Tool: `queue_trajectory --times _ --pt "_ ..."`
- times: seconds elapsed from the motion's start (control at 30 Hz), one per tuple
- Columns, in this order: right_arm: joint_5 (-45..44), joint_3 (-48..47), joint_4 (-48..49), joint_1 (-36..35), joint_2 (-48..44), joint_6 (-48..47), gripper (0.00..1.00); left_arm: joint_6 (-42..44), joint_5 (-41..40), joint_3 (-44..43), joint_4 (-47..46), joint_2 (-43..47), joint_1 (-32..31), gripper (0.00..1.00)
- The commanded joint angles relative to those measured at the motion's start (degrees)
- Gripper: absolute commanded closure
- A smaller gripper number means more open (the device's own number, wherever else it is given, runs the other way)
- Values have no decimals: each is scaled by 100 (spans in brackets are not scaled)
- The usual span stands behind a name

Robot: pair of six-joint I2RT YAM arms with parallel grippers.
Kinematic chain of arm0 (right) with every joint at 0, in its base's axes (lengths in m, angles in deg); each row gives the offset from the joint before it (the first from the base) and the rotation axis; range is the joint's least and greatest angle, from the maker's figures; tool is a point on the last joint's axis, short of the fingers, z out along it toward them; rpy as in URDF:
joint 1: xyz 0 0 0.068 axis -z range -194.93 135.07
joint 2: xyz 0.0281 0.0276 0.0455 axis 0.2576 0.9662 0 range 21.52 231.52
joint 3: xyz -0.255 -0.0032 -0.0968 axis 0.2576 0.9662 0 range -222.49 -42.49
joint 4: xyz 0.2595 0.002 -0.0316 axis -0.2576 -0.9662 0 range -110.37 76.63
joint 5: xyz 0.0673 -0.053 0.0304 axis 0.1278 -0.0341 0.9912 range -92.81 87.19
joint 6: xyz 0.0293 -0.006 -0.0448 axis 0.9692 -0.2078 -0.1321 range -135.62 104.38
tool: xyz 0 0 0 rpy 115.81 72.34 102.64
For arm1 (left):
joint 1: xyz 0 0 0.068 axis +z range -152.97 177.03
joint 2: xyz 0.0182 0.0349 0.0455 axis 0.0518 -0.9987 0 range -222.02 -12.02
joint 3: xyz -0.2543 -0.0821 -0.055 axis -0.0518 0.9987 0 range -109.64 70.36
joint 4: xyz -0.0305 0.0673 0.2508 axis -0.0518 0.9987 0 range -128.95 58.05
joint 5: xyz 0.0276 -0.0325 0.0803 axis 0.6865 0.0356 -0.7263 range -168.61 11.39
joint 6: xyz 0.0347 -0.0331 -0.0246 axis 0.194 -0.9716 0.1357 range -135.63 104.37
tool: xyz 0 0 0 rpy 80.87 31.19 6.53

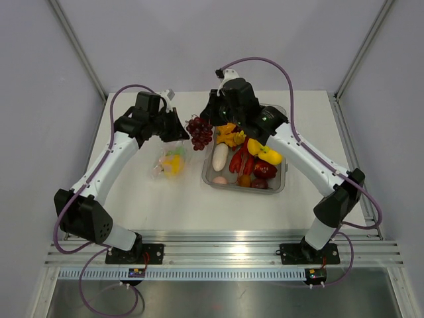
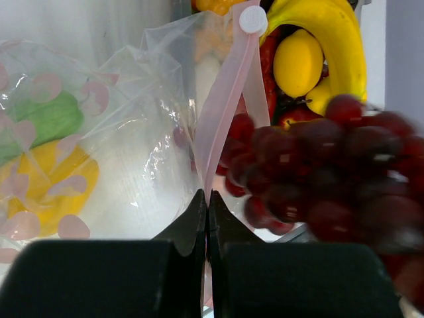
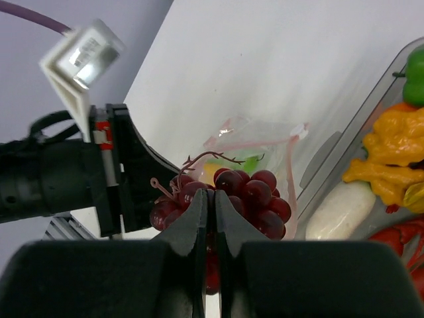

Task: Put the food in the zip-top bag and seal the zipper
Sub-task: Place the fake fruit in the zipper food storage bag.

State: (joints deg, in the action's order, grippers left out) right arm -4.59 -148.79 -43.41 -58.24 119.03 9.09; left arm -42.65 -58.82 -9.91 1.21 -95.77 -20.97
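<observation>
The clear zip-top bag (image 1: 171, 162) lies left of the tray with green (image 2: 46, 119) and yellow (image 2: 40, 182) food inside. My left gripper (image 1: 181, 130) is shut on the bag's pinkish zipper strip (image 2: 228, 99) and holds the mouth edge up. My right gripper (image 1: 211, 119) is shut on a bunch of dark red grapes (image 1: 199, 132) and holds it in the air just beside the left gripper, over the bag's mouth (image 3: 258, 142). In the left wrist view the grapes (image 2: 318, 179) hang blurred right of the zipper. In the right wrist view the grapes (image 3: 248, 195) sit round my jaws.
The grey translucent tray (image 1: 207, 173) stands right of the bag and holds a white vegetable (image 1: 220, 156), red peppers (image 1: 264, 169), yellow and orange pieces (image 1: 230, 136), a banana (image 2: 338, 33) and a lemon (image 2: 298, 63). The left gripper body (image 3: 126, 172) is close beside the grapes.
</observation>
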Motion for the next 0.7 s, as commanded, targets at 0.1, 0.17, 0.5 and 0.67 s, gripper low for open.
queue_trajectory --times 0.1,0.17,0.5,0.67 --pt "152 547 605 -81 92 341 100 -232 604 -332 -377 51 95 100" --pt "152 654 622 -81 162 385 100 -259 683 -340 -412 77 121 100" --pt "372 329 -142 -90 586 140 36 -374 939 -314 -509 157 227 100" --pt "-277 671 -63 -81 -38 -45 32 -391 948 -200 -527 157 306 100"
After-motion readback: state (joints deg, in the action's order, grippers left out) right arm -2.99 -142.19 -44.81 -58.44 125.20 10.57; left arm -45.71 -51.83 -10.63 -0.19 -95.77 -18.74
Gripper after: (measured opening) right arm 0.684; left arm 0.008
